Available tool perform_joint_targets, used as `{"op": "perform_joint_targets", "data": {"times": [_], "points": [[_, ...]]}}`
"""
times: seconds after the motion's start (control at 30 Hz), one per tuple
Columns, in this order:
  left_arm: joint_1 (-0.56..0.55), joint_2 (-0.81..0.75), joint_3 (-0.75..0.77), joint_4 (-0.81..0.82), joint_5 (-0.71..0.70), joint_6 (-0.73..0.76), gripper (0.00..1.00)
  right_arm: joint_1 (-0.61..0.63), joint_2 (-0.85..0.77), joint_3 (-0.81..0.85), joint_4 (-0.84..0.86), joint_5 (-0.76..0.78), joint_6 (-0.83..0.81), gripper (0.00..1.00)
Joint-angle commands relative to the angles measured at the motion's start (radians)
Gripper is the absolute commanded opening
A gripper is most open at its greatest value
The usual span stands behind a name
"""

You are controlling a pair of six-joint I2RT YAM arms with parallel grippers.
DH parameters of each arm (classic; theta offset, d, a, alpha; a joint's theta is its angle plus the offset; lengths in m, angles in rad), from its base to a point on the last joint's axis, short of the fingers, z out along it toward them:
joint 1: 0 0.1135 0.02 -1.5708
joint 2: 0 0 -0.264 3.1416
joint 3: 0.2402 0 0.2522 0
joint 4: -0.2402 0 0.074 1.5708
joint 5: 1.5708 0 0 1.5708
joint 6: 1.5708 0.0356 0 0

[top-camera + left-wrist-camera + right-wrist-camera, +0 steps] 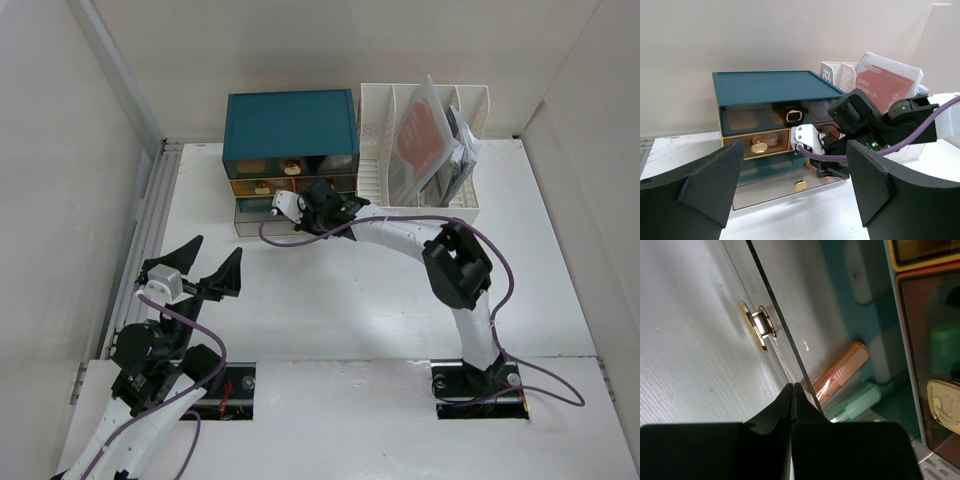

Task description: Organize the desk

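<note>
Desk [350,310], matte white: carrying a teal drawer box [290,125] sitting at 12 o'clock by the far edge; a white slotted file rack [372,150] standing just beside it at 1 o'clock.

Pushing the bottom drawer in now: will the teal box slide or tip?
Likely slides rather than tips: the bottom drawer is lowest on the teal box, which stands on the smooth desk. Its front looks thin clear plastic, probably light; the orange tube inside may roll.

Teal drawer box [290,120] beside file rack [373,150]
</note>
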Motion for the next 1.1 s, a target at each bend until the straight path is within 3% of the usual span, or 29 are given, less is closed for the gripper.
{"op": "perform_joint_targets", "data": {"times": [0.0, 1.07], "points": [[0.001, -0.022, 0.009, 0.043, 0.010, 0.004, 0.80, -0.005, 0.022, 0.015, 0.080, 0.120, 0.030, 0.00], [0.001, -0.022, 0.009, 0.043, 0.010, 0.004, 0.80, -0.051, 0.211, 0.196, 0.242, 0.390, -0.059, 0.03]]}}
